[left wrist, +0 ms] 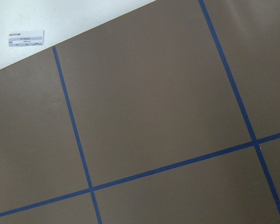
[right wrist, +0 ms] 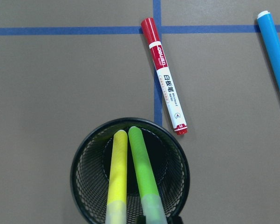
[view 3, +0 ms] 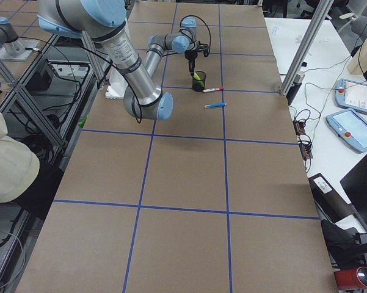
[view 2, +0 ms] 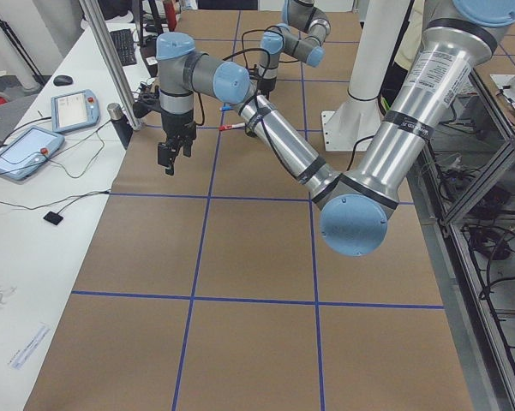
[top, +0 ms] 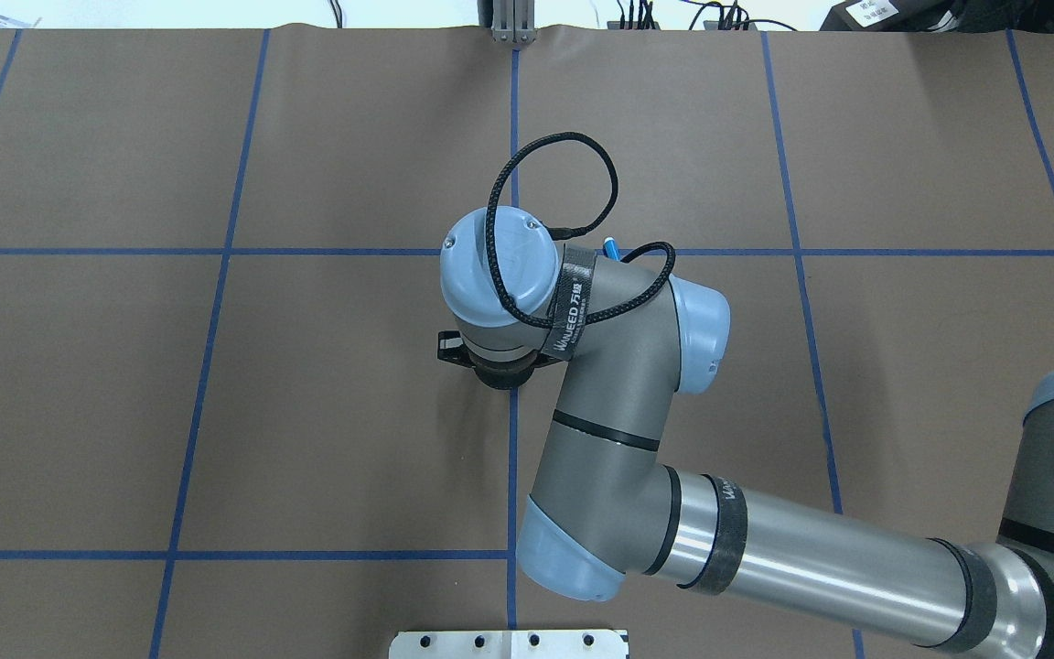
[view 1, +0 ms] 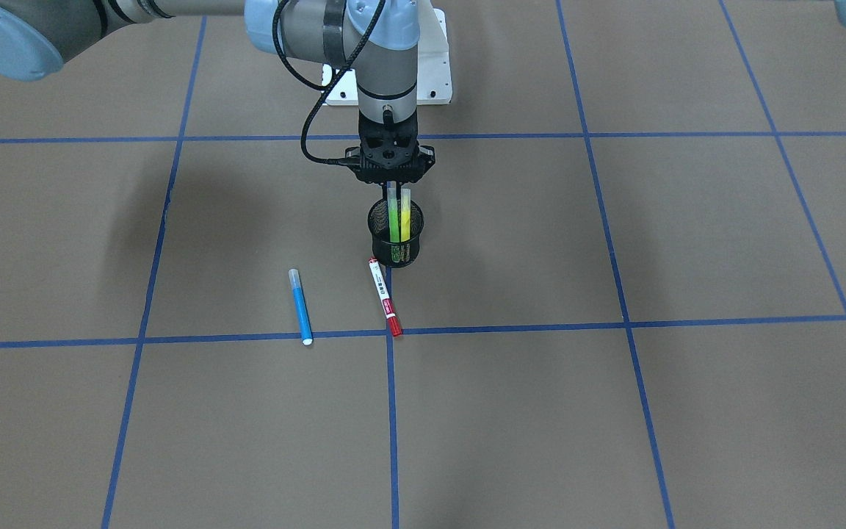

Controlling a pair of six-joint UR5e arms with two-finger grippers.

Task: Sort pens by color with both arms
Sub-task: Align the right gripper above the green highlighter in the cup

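Front view, nearest first. Blue pen (view 1: 300, 306) lies flat on the brown desk (view 1: 614, 426), its white butt end near and on a blue tape line (view 1: 393, 426), its pale cap at the far end. Right of it and apart is the white pen with red ends (view 1: 385, 297), also flat. Its near red cap is on the tape crossing. Its far end is just beside the foot of the black mesh cup (view 1: 410, 253); cannot tell if they touch.

The cup is upright on the centre tape line. The green pen (view 1: 393, 217) and yellow pen (view 1: 406, 213) stand inside it, tilted and side by side with pale caps up, green on the left.

The right end effector (view 1: 391, 181) hangs straight down over the cup, right at the cap tips. Its fingers are pinching the green pen's cap. The right arm (top: 609, 430) folds in above it.

Far behind is the white base plate (view 1: 434, 73).

The left end effector (view 2: 171, 158) is well off to the right, over bare desk on the left arm (view 2: 283, 141). Finger state cannot be told.
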